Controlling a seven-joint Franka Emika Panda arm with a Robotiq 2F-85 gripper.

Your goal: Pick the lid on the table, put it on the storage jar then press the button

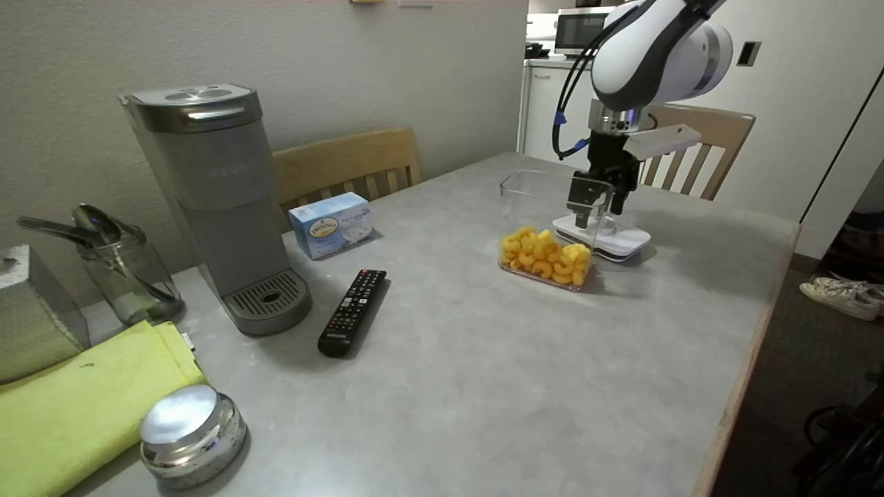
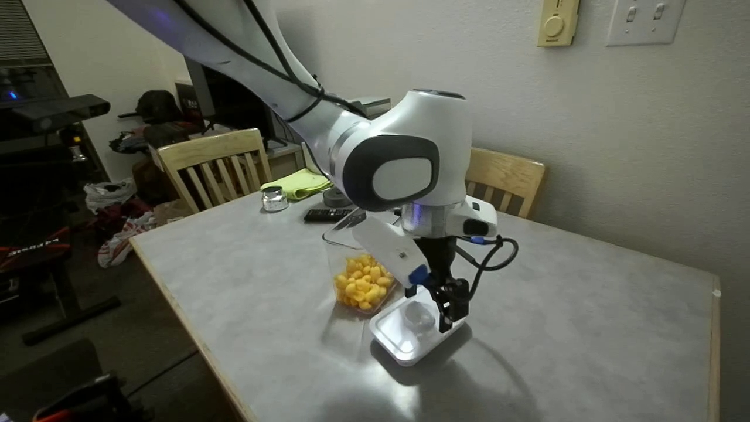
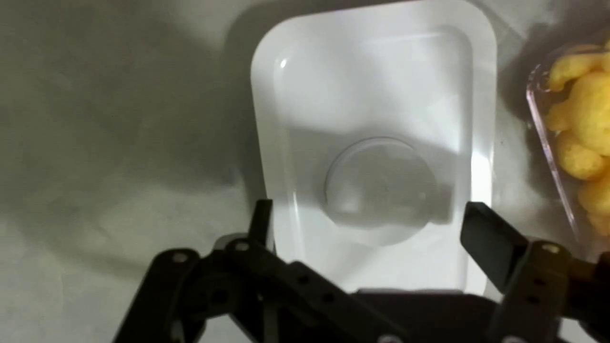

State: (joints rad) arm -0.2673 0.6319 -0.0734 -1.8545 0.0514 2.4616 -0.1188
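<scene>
The white lid (image 1: 625,240) lies on the table beside the jar, and it also shows in an exterior view (image 2: 401,340) and the wrist view (image 3: 371,90). Its round centre button (image 3: 381,186) faces up. The clear storage jar (image 1: 545,259) stands open with yellow-orange pieces inside; it also shows in an exterior view (image 2: 363,284) and at the right of the wrist view (image 3: 588,114). My gripper (image 3: 369,209) is open, pointing down over the lid (image 1: 599,212). Its fingers are at opposite long edges; the right one overlaps the rim in view. I cannot tell whether they touch.
A grey coffee machine (image 1: 228,179), a blue tea box (image 1: 331,226), a black remote (image 1: 352,314), a metal tin (image 1: 193,435), a yellow cloth (image 1: 97,400) and a glass of cutlery (image 1: 131,279) stand farther along the table. The jar stands close to the gripper.
</scene>
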